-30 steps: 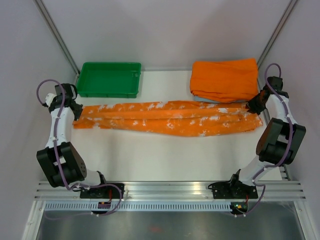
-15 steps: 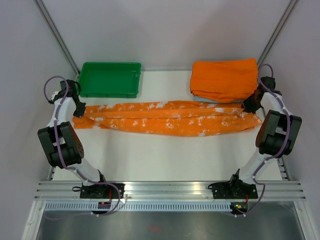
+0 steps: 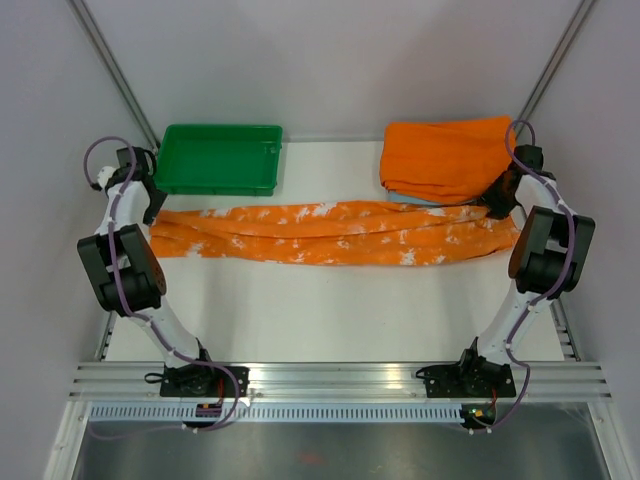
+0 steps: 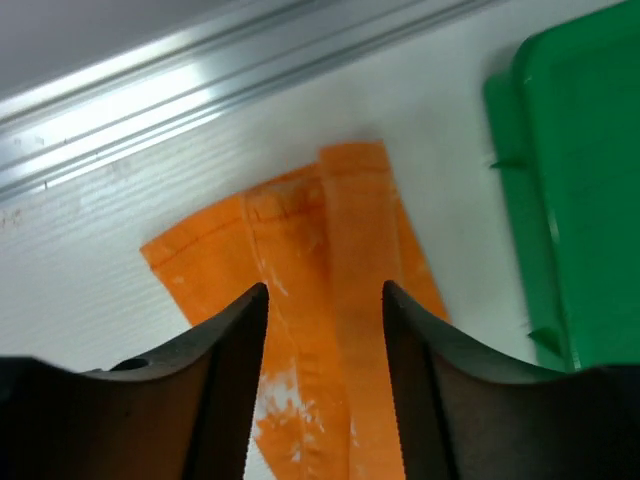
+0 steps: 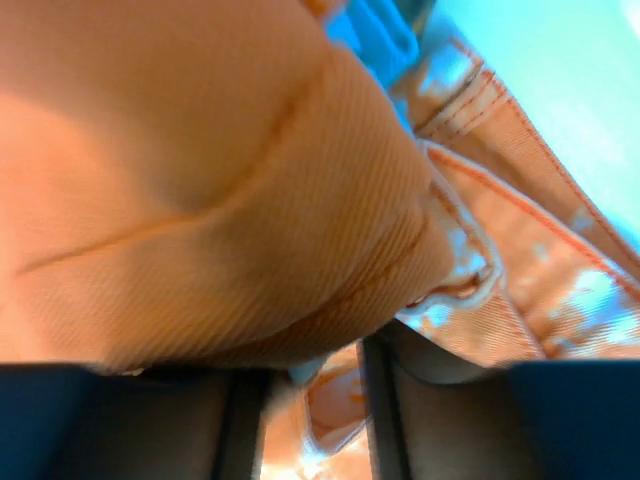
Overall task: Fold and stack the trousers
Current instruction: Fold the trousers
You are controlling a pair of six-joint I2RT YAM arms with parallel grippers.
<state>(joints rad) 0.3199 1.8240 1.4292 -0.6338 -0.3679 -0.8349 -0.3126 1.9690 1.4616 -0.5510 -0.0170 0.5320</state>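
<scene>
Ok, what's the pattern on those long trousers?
The trousers are orange with white blotchy splashes all over. The top view shows this best.

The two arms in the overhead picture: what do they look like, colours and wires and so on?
The left arm and right arm look alike: slim white links between bulky black joints, each with a thin purple cable looping along it. Their black bases are bolted to an aluminium rail. The jaws are dark and tapered, finely ribbed inside.
</scene>
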